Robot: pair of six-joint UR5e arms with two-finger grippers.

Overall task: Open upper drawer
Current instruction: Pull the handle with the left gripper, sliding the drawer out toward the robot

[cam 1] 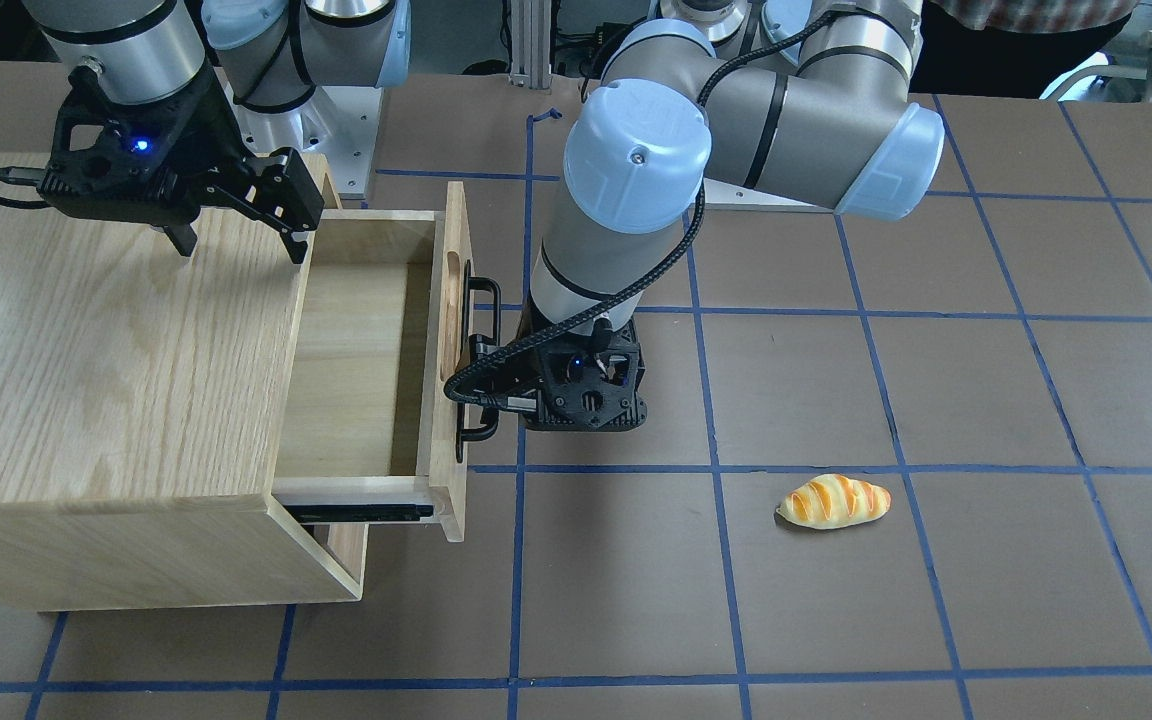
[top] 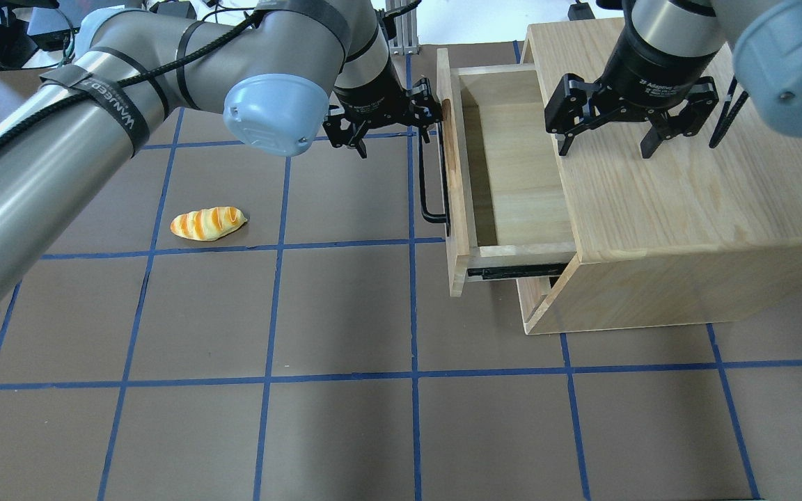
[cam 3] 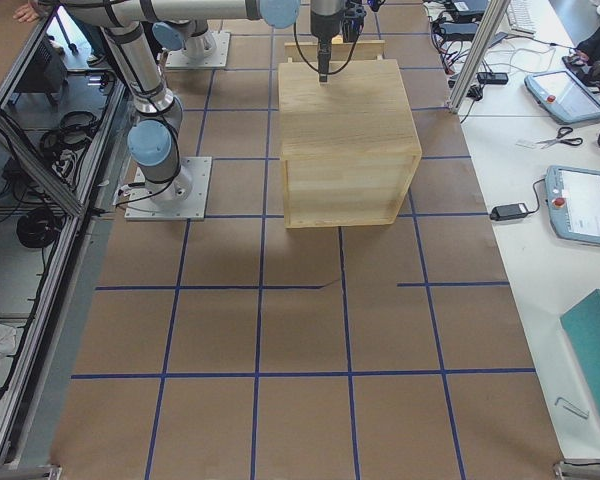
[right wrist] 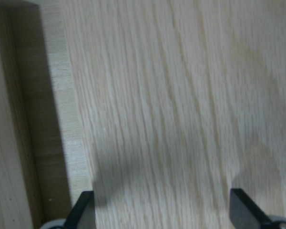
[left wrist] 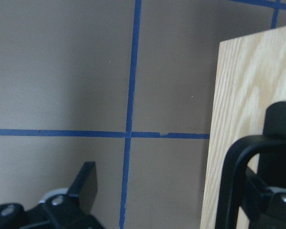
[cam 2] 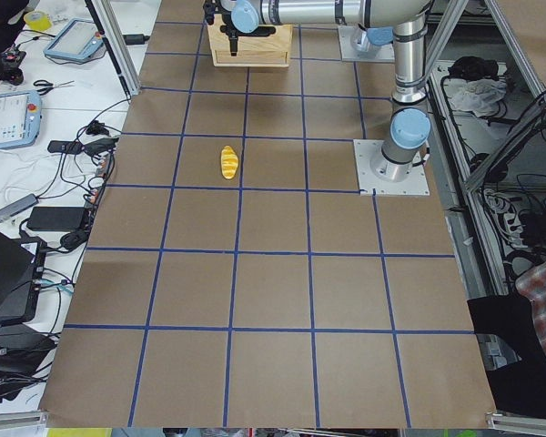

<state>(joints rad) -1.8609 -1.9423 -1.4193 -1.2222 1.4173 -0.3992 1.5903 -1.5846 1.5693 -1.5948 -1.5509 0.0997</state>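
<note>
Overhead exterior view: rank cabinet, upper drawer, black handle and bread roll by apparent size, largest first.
1. cabinet
2. upper drawer
3. black handle and bread roll: too close to rank; handle longer, roll thicker.

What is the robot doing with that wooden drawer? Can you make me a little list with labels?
Upper drawer: partly out of the cabinet; nothing in the part that shows
Handle: black bar on the drawer's front
Left gripper: open, at one end of the handle, not closed on it
Right gripper: open, above the cabinet's top
Bread roll: on the table, apart from the drawer
</note>
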